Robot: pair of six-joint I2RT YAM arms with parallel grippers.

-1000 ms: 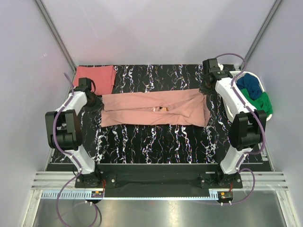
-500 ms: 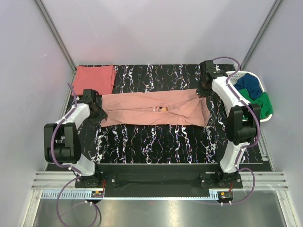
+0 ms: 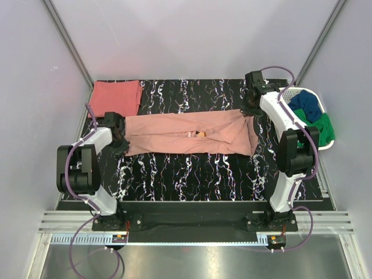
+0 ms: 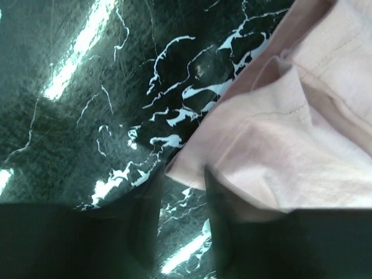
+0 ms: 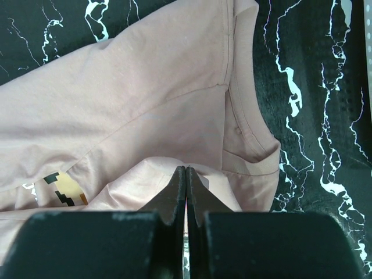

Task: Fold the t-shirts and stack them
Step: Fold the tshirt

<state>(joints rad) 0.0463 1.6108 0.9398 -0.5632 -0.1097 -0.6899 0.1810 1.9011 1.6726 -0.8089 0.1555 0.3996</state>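
Two bundles of cloth, one dark blue and one green, fill the white plastic basket that stands at the right edge of the black white-veined table.

A pale salmon-pink t-shirt lies in a long band across the middle of the table, with part of its orange-yellow printed design showing near the centre. A darker coral-red t-shirt lies folded flat in the far left corner, apart from the pink one.

The left gripper sits low at the pink shirt's left end. In the left wrist view its blurred dark fingers stand apart, bare table showing between them, and the shirt's hemmed corner lies right at their tips.

The right gripper is at the shirt's far right corner. In the right wrist view its fingers are pressed together, their tips against a raised fold of pink cloth just beside the sleeve opening. Whether any cloth is caught between them cannot be told.
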